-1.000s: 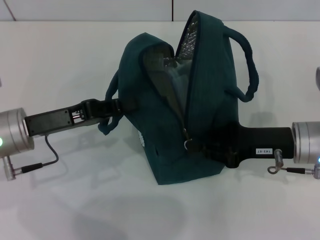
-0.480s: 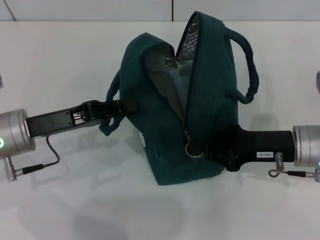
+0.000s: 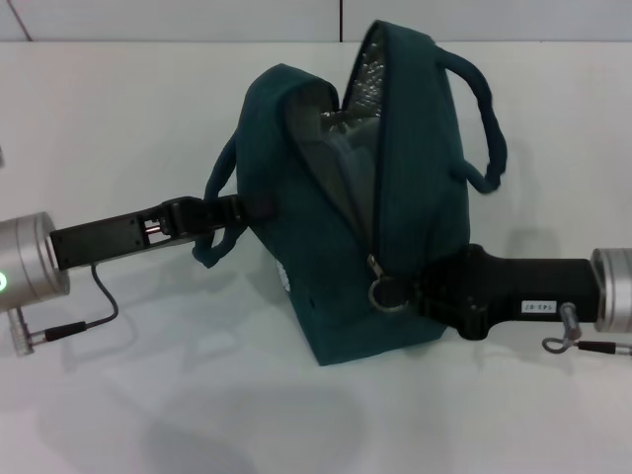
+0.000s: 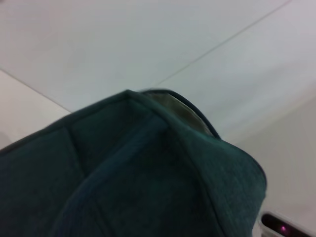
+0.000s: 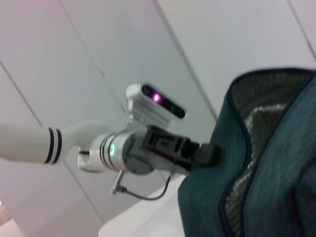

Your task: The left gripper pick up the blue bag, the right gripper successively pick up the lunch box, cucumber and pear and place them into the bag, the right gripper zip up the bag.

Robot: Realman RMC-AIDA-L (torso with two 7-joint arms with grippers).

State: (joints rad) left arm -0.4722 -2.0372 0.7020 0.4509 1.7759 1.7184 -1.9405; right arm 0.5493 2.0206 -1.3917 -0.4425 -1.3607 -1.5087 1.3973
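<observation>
Standing on the white table (image 3: pixel 118 395), the blue bag (image 3: pixel 326 257) gapes at its top, foil lining showing; the left gripper (image 3: pixel 237 209) is clamped on its side fabric, while the right gripper (image 3: pixel 420 293) seems closed around the zipper's ring pull (image 3: pixel 383 294)

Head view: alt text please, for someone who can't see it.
A blue bag stands on a white table, its zipper partly open, showing silver lining. The left gripper meets its side by a handle; the right gripper is at the zipper's ring pull.
</observation>
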